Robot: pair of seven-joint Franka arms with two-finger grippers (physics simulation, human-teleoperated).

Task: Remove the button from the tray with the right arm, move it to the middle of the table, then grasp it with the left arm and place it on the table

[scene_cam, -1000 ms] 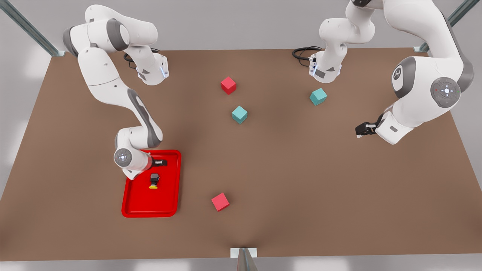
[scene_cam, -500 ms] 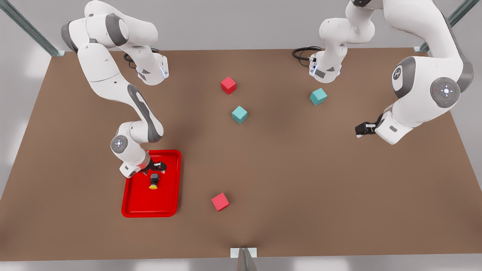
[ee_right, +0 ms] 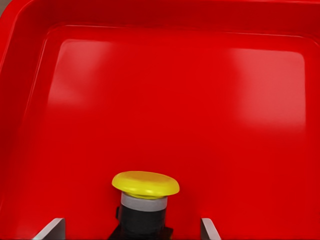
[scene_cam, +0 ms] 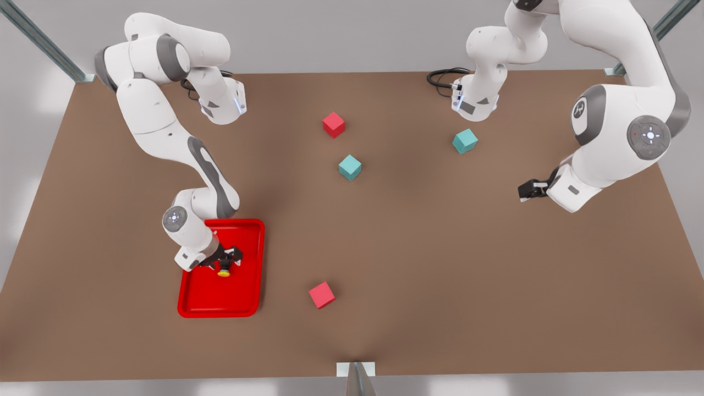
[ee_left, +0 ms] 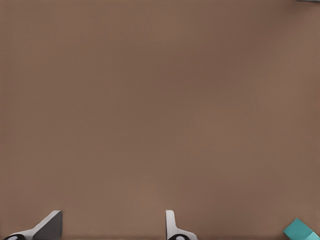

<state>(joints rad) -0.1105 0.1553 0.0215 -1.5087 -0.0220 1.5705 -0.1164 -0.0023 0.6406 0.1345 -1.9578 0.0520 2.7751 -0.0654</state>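
Note:
The button (scene_cam: pixel 224 271), dark grey with a yellow cap, lies in the far half of the red tray (scene_cam: pixel 220 314) at the front view's left. My right gripper (scene_cam: pixel 224 263) is down over it, open, one finger on each side of its dark body. In the right wrist view the button (ee_right: pixel 145 185) sits between the two fingertips (ee_right: pixel 50 227) on the glossy tray floor (ee_right: pixel 175 100), its cap pointing away from the wrist. My left gripper (scene_cam: pixel 525 191) waits open above the table (scene_cam: pixel 440 275) at the front view's right, with its fingertips (ee_left: pixel 170 222) over bare brown tabletop.
Two red cubes (scene_cam: pixel 333 124) (scene_cam: pixel 322 295) and two teal cubes (scene_cam: pixel 350 167) (scene_cam: pixel 465 141) lie on the table. A teal cube (ee_left: pixel 300 230) shows at the edge of the left wrist view. Metal posts stand at the table's corners.
My right gripper has come down from the tray's far end onto the button and now straddles it. The button has not moved. The left arm has barely shifted.

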